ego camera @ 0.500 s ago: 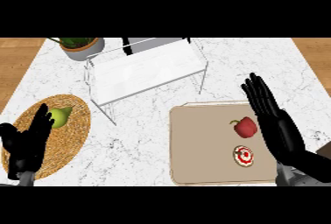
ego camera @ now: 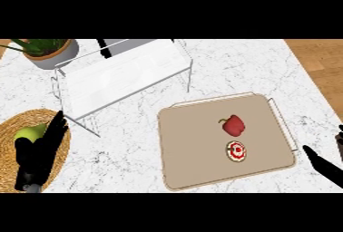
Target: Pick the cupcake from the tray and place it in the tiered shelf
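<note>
The cupcake [ego camera: 236,151], white with red icing seen from above, sits in the near half of the beige tray [ego camera: 194,149]. A red pepper [ego camera: 232,125] lies just behind it on the same tray. The white wire tiered shelf [ego camera: 124,77] stands behind and to the left of the tray. My right hand [ego camera: 325,166] shows only at the lower right edge, off the tray's right corner, with straight fingers and nothing in it. My left hand [ego camera: 39,154] rests open at the lower left, fingers up.
A round woven mat [ego camera: 13,131] lies at the left under my left hand, with a green fruit [ego camera: 30,132] on it. A potted plant [ego camera: 46,50] stands at the back left, beside the shelf. Wood floor shows beyond the counter's right edge.
My right hand has pulled back from above the tray's right side to the lower right edge. The view has shifted slightly. The left hand has moved right across the mat, and the cupcake stays put.
</note>
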`<state>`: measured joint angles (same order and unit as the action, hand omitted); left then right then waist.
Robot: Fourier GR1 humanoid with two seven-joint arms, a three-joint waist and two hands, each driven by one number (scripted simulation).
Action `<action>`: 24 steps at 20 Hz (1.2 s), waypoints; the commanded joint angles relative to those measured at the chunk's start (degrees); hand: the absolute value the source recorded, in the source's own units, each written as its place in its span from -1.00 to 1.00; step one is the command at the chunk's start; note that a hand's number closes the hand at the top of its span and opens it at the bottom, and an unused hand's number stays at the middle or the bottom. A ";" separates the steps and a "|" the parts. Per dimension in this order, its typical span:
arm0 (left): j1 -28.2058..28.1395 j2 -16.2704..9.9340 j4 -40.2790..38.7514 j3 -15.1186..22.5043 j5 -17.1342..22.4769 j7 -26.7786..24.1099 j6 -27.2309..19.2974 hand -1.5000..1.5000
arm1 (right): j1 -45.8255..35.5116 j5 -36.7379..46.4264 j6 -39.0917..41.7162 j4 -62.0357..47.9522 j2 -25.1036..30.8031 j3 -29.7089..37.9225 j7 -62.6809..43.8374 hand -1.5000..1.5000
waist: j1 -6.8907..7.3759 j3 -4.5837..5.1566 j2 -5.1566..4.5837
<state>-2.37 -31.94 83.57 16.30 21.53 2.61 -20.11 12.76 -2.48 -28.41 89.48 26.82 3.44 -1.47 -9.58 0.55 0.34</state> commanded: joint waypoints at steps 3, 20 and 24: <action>0.39 2.33 -0.96 6.54 -3.75 -3.27 4.71 0.00 | 12.82 0.36 -13.80 10.63 -12.23 1.74 0.93 -1.00 | 5.81 -0.42 0.04; 7.00 3.87 -4.37 7.05 -5.48 -3.20 10.03 0.00 | 29.13 32.69 1.33 34.71 9.31 -11.03 -43.10 -1.00 | 12.92 0.35 -2.28; 8.14 4.70 -4.73 7.57 -6.02 -2.58 9.86 0.00 | 29.57 40.75 7.84 36.19 12.56 -10.73 -56.74 -1.00 | 13.19 0.33 -2.20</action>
<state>5.45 -26.89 78.90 23.61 15.55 -0.12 -11.31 41.65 30.98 -25.59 124.72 35.83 -7.71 -46.81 2.57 0.77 -1.69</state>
